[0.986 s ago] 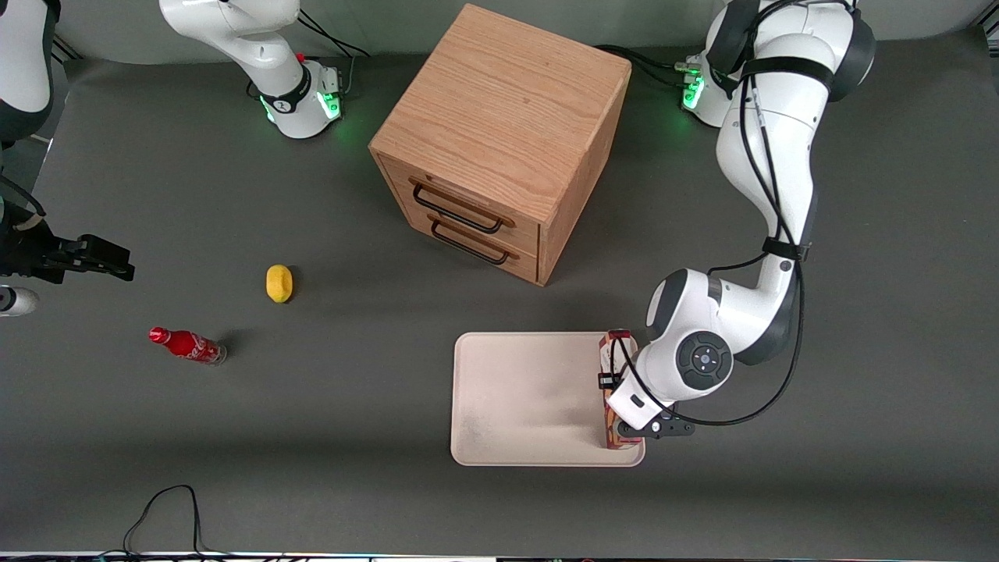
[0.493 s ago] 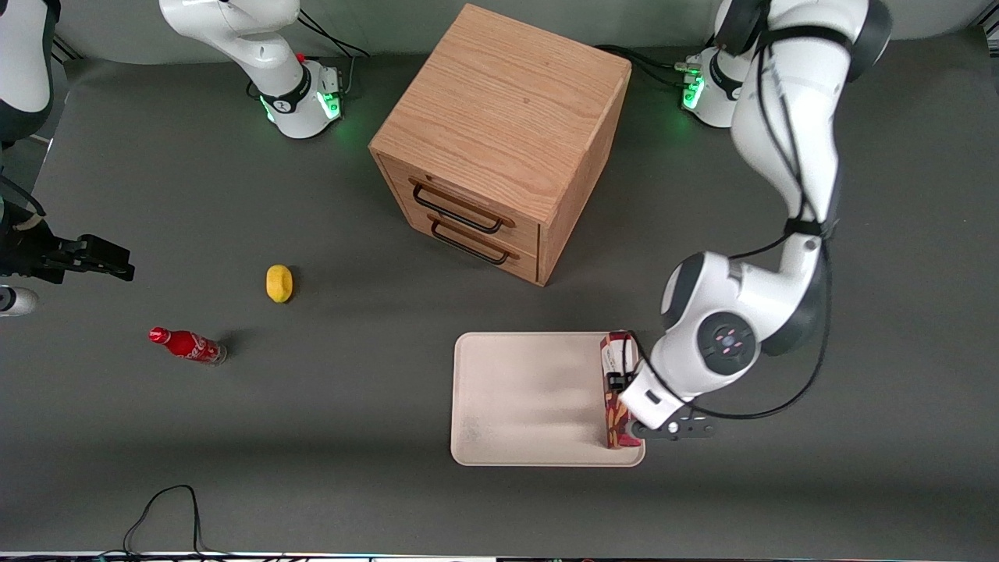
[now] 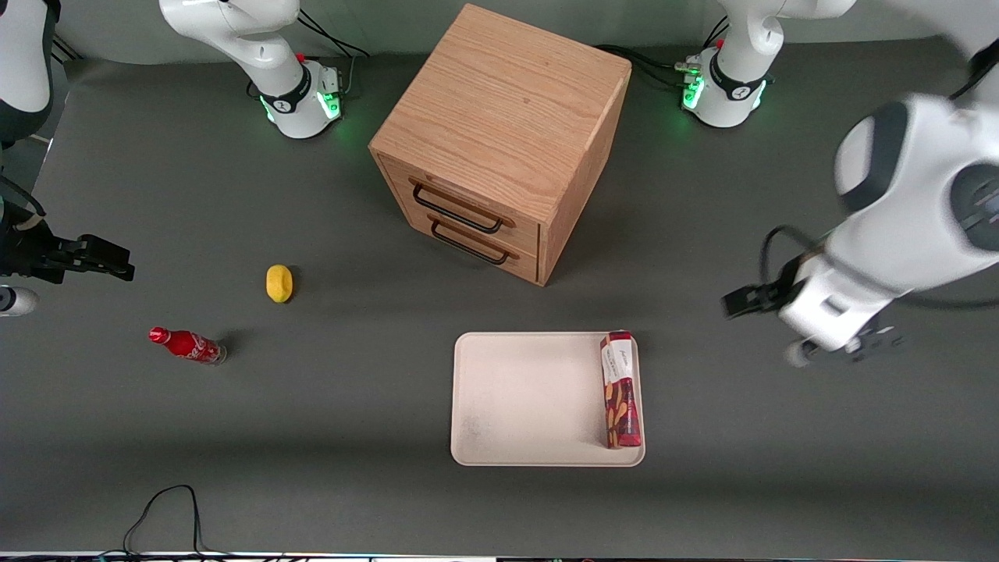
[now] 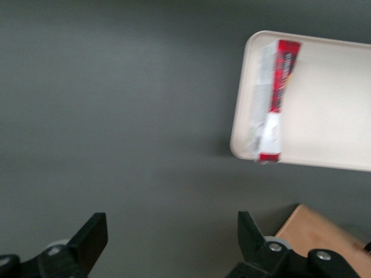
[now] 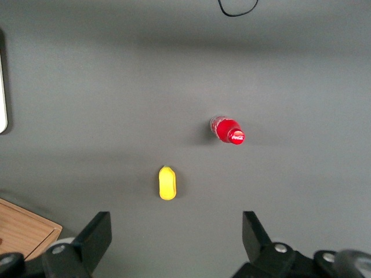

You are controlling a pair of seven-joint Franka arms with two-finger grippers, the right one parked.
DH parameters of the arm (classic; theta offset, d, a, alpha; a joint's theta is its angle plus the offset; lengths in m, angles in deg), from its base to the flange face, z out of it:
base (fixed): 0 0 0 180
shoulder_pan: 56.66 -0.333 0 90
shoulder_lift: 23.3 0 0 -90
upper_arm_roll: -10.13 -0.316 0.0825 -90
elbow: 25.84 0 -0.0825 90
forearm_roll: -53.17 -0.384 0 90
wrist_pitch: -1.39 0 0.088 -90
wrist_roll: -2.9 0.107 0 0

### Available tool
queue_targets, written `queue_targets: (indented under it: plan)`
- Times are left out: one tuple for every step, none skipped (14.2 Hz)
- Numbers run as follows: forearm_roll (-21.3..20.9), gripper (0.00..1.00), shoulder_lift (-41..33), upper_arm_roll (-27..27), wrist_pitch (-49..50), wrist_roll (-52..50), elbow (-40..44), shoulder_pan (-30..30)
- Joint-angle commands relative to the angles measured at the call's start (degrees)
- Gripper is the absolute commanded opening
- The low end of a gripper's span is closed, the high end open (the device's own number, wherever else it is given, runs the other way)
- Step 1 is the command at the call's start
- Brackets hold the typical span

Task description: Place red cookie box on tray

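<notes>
Front: red cookie box (image 3: 620, 390) lies on tray (image 3: 531, 398), along its edge toward the working arm; gripper (image 3: 812, 343) blurred, well apart above bare table. Left wrist: gripper (image 4: 168, 243) fingers spread, empty; tray (image 4: 324, 104) partly cut off.

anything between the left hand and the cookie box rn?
Nothing visible. The red cookie box rests on the tray, along its edge toward the working arm. The hand hangs open above bare table mat, off the tray; only mat lies between them.
</notes>
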Motion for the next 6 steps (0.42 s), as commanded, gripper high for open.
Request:
queue_targets:
  plan:
    - [-3.78,1.00,-11.35,0.01,-0.16,5.20,-11.69,-3.18]
    - [-4.93,1.00,-14.17,0.01,-0.16,7.74,-14.24,-3.97]
    - [-4.94,1.00,-16.46,0.01,-0.16,9.94,-16.27,-5.11]
    - [-4.94,1.00,-17.70,0.01,-0.07,11.70,-16.90,-5.99]
    - [-4.94,1.00,-18.49,0.01,-0.07,12.94,-16.90,-6.44]
    - [-4.77,1.00,-18.94,0.01,0.01,13.13,-16.90,-6.79]
